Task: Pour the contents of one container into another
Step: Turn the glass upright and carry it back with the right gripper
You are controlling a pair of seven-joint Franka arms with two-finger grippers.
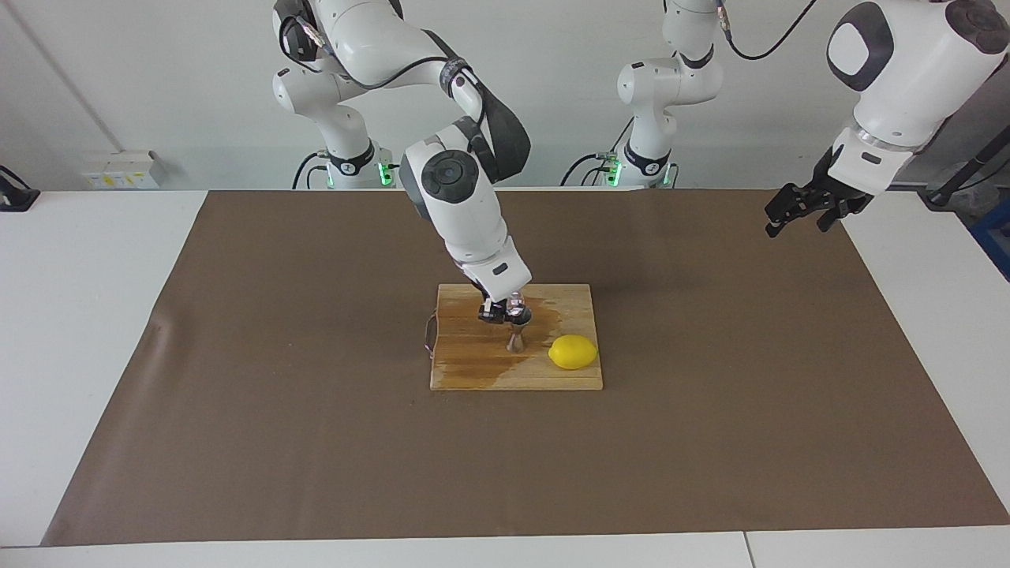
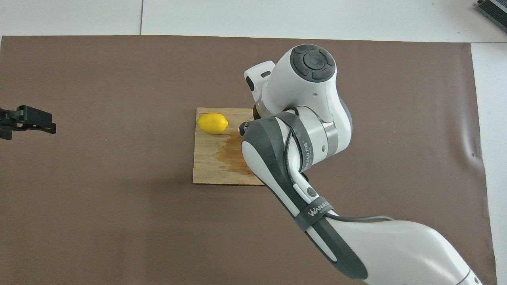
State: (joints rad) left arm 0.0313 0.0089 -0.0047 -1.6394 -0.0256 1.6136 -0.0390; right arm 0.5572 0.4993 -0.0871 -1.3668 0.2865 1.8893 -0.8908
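My right gripper (image 1: 507, 312) is over the middle of the wooden board (image 1: 473, 371), shut on the small clear glass cup (image 1: 518, 303). It holds the cup just above the steel hourglass jigger (image 1: 516, 341), which stands upright on the board. I cannot tell how far the cup is tilted. A dark wet patch (image 1: 481, 359) spreads over the board around the jigger. In the overhead view the right arm hides its gripper, the cup and most of the jigger. My left gripper (image 1: 801, 214) is open and empty, raised over the mat at the left arm's end, waiting; it also shows in the overhead view (image 2: 27, 119).
A yellow lemon (image 1: 573, 352) lies on the board beside the jigger, toward the left arm's end; it also shows in the overhead view (image 2: 212, 123). The board (image 2: 206, 166) lies on a brown mat (image 1: 316, 442) that covers most of the white table.
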